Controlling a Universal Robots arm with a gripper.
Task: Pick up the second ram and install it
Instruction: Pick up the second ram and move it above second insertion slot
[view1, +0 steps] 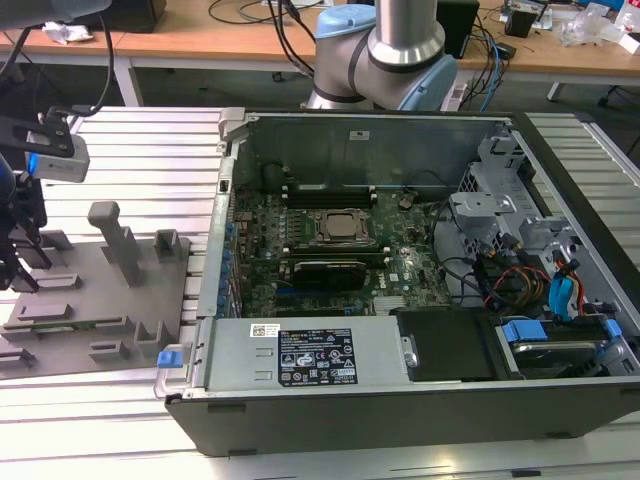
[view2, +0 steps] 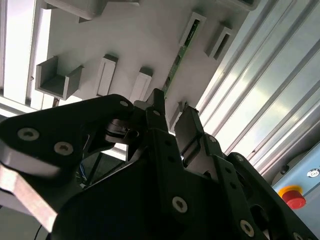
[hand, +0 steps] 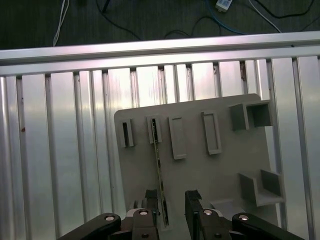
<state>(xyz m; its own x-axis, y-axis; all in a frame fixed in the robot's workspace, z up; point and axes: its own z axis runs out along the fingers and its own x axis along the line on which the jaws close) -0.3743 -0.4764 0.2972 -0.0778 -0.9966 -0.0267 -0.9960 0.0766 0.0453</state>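
At the far left edge of the exterior view the pincer (view1: 22, 265) hangs over the left end of the grey fixture plate (view1: 110, 300). The plate lies in the lower left of the frame on the slatted aluminium counter (view1: 150, 150). In both wrist views the fingers (hand: 151, 207) stand apart and grip nothing. The second ram (hand: 158, 165), a thin green stick, sits on edge in the plate's holders. Its near end lies between the two fingers, closer to one of them; whether that finger touches it I cannot tell. Upright grey blocks (view1: 112, 235) rise from the plate just right of the pincer. Further right, across the middle and right of the exterior view, sits the open computer case (view1: 560, 420). Its motherboard (view1: 330, 270) is exposed, with the processor socket (view1: 343, 226) near the centre. At the top middle of the frame, behind the case, stands the arm's blue-grey base (view1: 385, 45). Coloured cables (view1: 510, 285) crowd the case's right side
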